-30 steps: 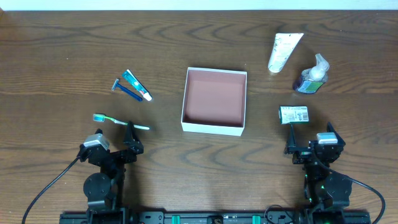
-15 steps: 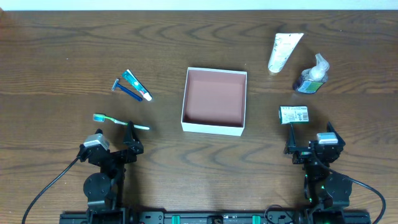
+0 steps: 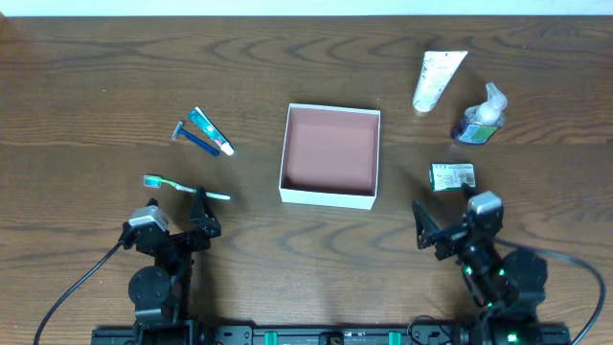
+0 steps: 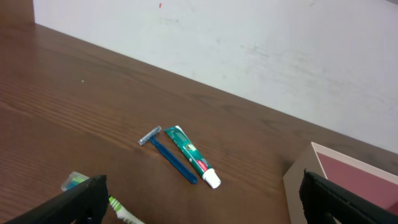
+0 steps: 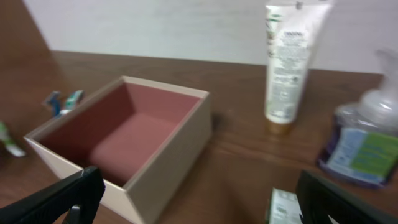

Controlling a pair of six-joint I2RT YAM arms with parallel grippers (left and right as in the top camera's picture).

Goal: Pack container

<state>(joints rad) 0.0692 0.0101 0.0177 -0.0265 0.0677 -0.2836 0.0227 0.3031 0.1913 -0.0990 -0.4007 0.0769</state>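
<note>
My left gripper (image 3: 175, 216) and right gripper (image 3: 443, 218) sit near the toothbrush and the small carton, respectively.
I see both with fingers wide apart, holding nothing.

One container (image 3: 326, 198), six toiletries (image 3: 210, 132)

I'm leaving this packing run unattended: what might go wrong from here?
The open right gripper hovers close to the small green-and-white carton and might knock it farther from the white-walled square container. The blue plastic razor lies right beside the green toothpaste tube, so picking one may drag the other.
</note>
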